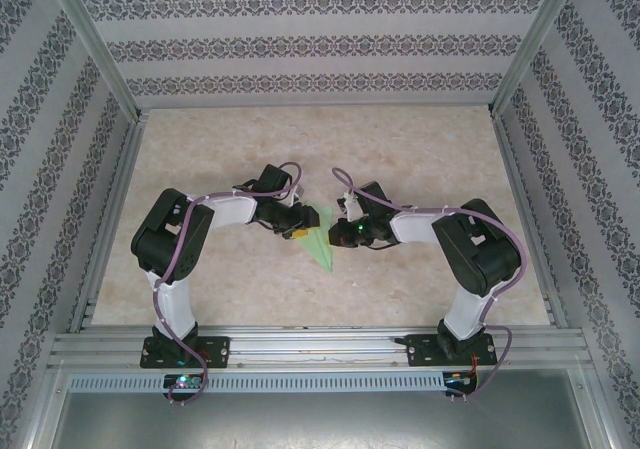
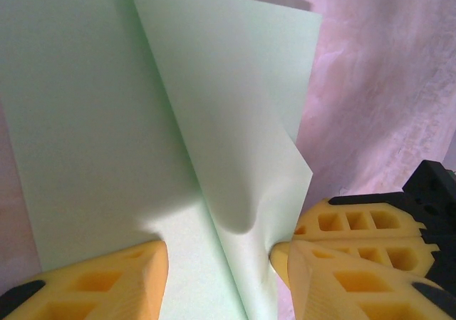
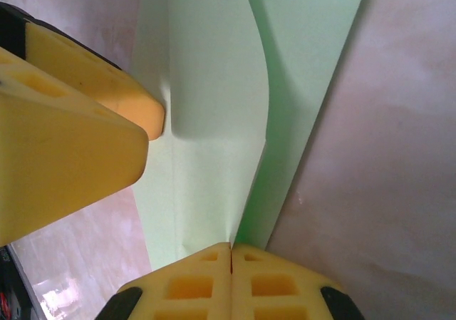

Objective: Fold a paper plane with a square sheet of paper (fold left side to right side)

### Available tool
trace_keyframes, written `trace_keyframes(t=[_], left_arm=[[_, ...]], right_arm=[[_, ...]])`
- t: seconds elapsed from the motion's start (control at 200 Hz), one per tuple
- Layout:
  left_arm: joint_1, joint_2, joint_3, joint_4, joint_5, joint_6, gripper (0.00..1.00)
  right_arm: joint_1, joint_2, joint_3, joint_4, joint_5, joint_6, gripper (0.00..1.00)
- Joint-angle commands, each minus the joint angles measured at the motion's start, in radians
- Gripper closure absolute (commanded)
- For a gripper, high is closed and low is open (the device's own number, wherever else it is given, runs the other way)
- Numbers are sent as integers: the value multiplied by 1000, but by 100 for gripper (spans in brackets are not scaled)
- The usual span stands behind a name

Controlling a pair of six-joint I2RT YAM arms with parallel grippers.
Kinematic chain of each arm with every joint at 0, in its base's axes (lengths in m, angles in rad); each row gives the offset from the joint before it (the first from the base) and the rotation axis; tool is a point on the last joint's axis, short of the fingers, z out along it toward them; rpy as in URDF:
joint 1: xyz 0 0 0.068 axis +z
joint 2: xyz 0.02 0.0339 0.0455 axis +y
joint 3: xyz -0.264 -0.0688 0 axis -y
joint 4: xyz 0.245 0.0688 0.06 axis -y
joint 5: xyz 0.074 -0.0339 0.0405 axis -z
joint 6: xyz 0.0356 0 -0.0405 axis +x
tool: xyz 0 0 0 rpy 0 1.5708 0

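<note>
The light-green sheet of paper [image 1: 320,241] lies on the table as a creased, slim, pointed shape between the two grippers. My left gripper [image 1: 300,225] stands open over it. Its yellow fingers [image 2: 107,284] straddle the paper [image 2: 107,135], and a raised flap [image 2: 228,163] curls up between them. My right gripper [image 3: 231,252] is shut, with the flap's [image 3: 214,120] lower edge running into the seam of its pads. It sits just right of the paper [image 1: 344,231]. Each wrist view also catches the other gripper's yellow fingers [image 2: 356,224] [image 3: 78,120] close by.
The beige marbled table [image 1: 400,159] is boxed in by patterned walls with aluminium posts [image 1: 95,64]. A metal rail [image 1: 320,344] runs along the near edge, where both arm bases are bolted. Open tabletop lies behind and beside the arms.
</note>
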Motion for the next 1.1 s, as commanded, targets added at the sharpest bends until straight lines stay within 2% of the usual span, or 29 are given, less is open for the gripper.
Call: trace_keyframes(t=[0.0,0.295,0.555,0.695,0.779,0.824,0.879,1.019,1.094], left_arm=[[-3,32,-21,-59,-97,13,51],[-2,16,-23,-53,-94,12,49],[-2,-63,-2,-34,-87,4,45],[-2,-103,9,-24,-69,0,42],[0,-136,4,-32,-97,7,42],[1,-150,-1,-38,-113,17,45],[3,-150,-2,-37,-107,27,54],[6,-97,9,20,3,13,79],[4,-61,18,50,55,0,87]], right_arm=[[9,25,12,-24,20,-29,100],[26,48,7,-68,65,-33,100],[32,76,10,-152,137,-24,100],[32,98,7,-157,138,-16,100],[32,103,2,-151,137,-13,100],[32,99,-1,-148,137,-10,100],[32,97,0,-148,137,-10,100],[31,92,3,-151,135,-14,100],[32,91,4,-152,137,-14,100]])
